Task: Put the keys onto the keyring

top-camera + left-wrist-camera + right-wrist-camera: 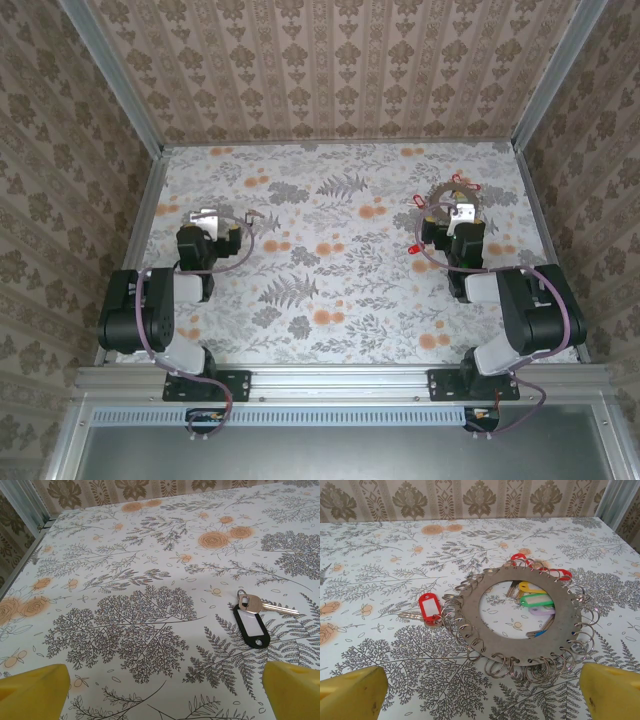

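The keyring (520,649) is a flat grey metal ring lying on the table, fringed with small wire loops. Keys with yellow, green and purple tags (536,601) lie inside its hole. A red-tagged key (429,607) rests at its left edge, and more red tags (520,558) sit at its far rim. My right gripper (482,695) hovers open just in front of the keyring (450,195), yellow fingertips (350,692) wide apart. A lone key with a black tag (251,623) lies ahead and to the right of my open left gripper (162,695), which holds nothing.
The floral tablecloth (330,260) covers the table. Wallpapered walls with aluminium posts (115,80) close in the back and both sides. A metal rail (340,380) runs along the near edge at the arm bases. A red tag (417,248) lies left of the right wrist.
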